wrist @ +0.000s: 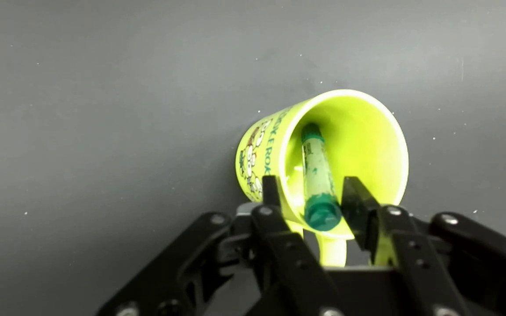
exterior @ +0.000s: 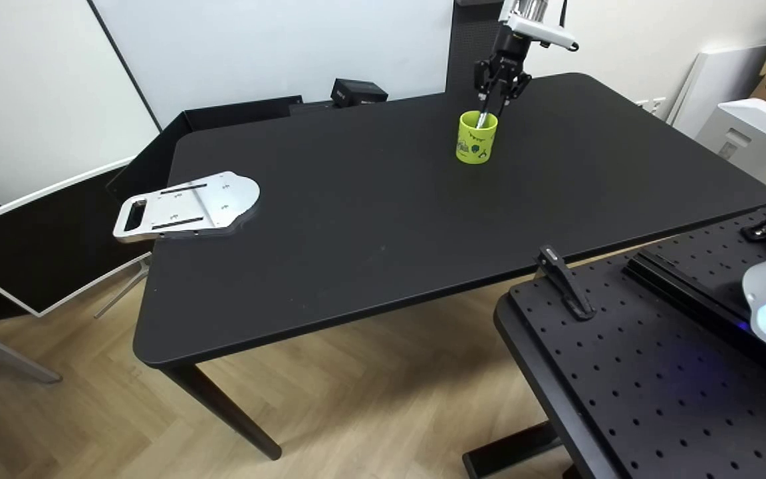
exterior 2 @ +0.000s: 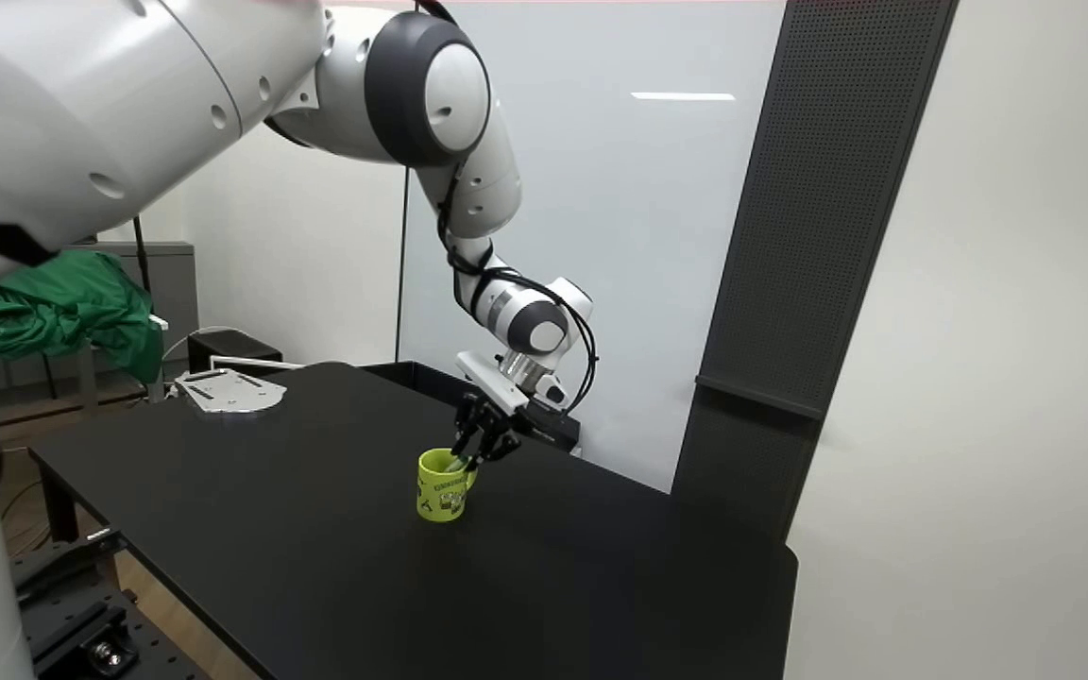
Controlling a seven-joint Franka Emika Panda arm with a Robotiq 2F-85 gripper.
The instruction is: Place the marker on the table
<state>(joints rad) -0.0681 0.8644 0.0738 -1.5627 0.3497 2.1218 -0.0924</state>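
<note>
The marker (wrist: 316,169), pale with green ends, leans inside the lime-green cup (wrist: 367,149) in the wrist view. Its near end rests by the rim on the handle side. It also shows small in both exterior views (exterior: 482,120) (exterior 2: 455,464). The cup stands upright on the black table (exterior: 330,226), towards its far side in an exterior view (exterior: 474,146). My gripper (wrist: 310,188) is open, its two fingers on either side of the marker's near end. The right finger is very close to the marker; I cannot tell if it touches. A gap shows at the left finger.
A white metal plate with a handle slot (exterior: 190,205) lies over the table's edge. A black perforated board (exterior: 655,372) adjoins the table. A white panel (exterior: 276,53) and a black box (exterior: 358,92) stand behind the table.
</note>
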